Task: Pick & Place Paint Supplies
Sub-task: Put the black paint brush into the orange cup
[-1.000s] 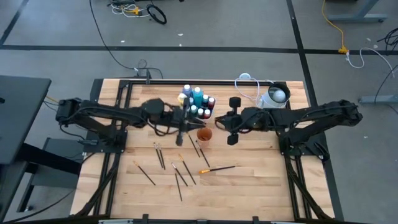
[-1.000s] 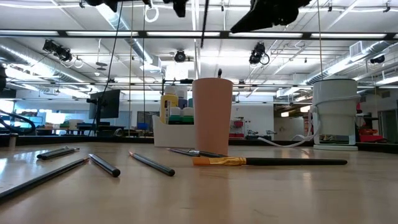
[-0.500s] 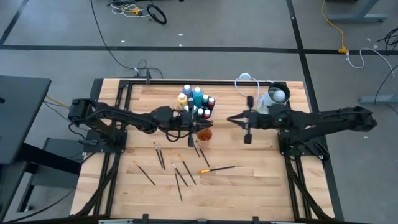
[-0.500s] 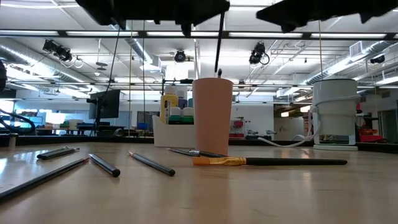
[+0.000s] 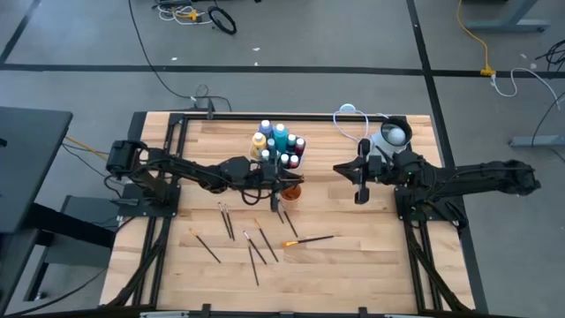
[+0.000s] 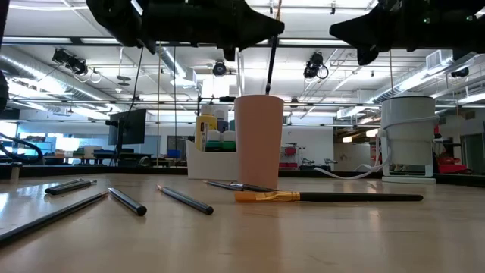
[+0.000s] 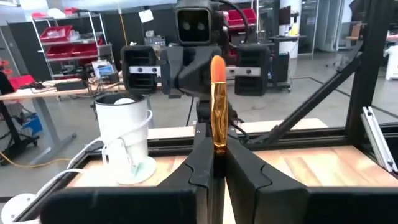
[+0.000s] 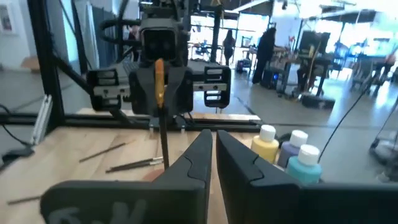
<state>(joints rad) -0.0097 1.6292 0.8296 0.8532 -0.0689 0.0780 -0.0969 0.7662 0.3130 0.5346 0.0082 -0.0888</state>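
My left gripper is pinched narrow on a brush and hangs right over the cup, which stands near the middle of the table. In the left wrist view the brush's shaft runs up between my fingers and ends in an orange tip. Its long axis is close to upright, leaning slightly, with the lower end down at the cup's mouth; from the low view I judge that end is just inside the rim, though I can't be sure it has reached the bottom.

My right gripper waits well apart from the cup, near the round white container, with its fingers almost together and nothing between them.

By my reckoning the job is early. This one brush is going in, and the cup may already hold another, which I cannot make out. The small bottles are gathered in a white tray behind the cup. Left to do: about eight dark brushes lie flat and scattered on the near half of the table, most slanting across the boards, and the orange-ferruled brush lies nearly crosswise in front of the cup.
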